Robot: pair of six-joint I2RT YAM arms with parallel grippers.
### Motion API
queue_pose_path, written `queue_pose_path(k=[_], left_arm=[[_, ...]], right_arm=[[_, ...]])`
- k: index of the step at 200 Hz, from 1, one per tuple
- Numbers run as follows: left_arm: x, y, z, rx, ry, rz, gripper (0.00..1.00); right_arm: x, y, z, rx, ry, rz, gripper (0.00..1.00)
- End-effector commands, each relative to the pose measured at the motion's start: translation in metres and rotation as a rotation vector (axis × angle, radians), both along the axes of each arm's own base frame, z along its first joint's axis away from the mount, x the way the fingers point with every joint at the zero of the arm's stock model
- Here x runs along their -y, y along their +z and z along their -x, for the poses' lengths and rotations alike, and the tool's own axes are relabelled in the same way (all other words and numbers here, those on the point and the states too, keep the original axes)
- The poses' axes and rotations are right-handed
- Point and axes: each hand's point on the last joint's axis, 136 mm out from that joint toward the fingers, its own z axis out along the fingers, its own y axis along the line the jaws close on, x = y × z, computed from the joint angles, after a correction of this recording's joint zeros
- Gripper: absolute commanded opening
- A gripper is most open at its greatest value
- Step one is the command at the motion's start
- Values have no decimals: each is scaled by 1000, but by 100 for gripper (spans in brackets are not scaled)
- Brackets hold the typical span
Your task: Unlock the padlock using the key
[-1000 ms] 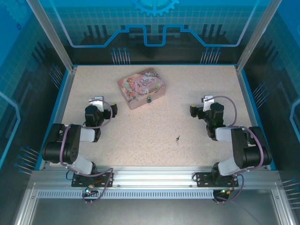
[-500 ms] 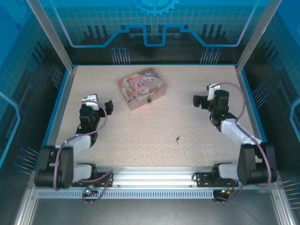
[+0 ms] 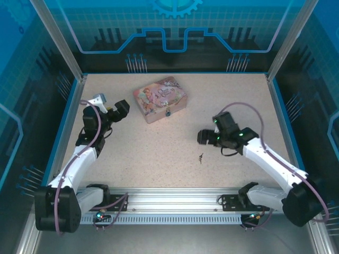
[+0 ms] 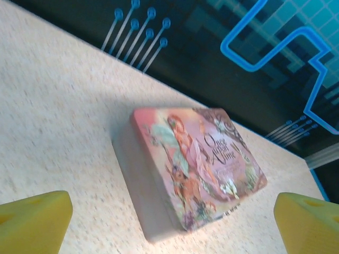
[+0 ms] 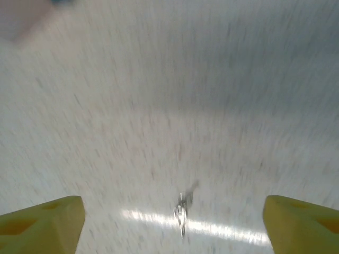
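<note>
Speckled beige tabletop (image 3: 159, 143): matt, fine-grained, laminate look.
Pink illustrated rectangular tin box (image 4: 201, 159): smooth printed lid, soft satin sheen; sides plain pink.
Tiny blue padlock (image 3: 168, 112): silver metal shackle, too small to judge finish.
Tiny dark metallic key (image 5: 181, 211): bare metal, glinting; bright streak on table surface beside it.
Left gripper (image 4: 175, 214) pads (image 4: 32, 217) and right gripper (image 5: 172, 219) pads (image 5: 42, 219): yellow, matt, plastic-looking.
Arm links (image 3: 267, 154): white, smooth, glossy plastic look; joints black, matt.
Front rail (image 3: 175, 201): grooved silver aluminium.
</note>
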Motion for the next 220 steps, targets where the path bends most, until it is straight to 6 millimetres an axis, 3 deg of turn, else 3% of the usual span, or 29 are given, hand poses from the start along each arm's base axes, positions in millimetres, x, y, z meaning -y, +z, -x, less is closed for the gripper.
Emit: queue_pose_path(k=[1,37,69,130,220], left_arm=[[18,-13,2,-50,-58,114,99],[25,-12,-3,-72,-75,112,99],[27,-13,-2,-73,-74,121,99],[29,-14,0,-81,-76,120,99],[30,-8,1,-79,-78,110,99]], right_arm=[[3,-46,41,-231,-71,65,79],[-7,-69,38,-268,-38,152,61],[-23,-78,32,-273,1,155,57],[-30,-90,21,-278,32,192,52],[-25,-107,26,-319,29,221,27]])
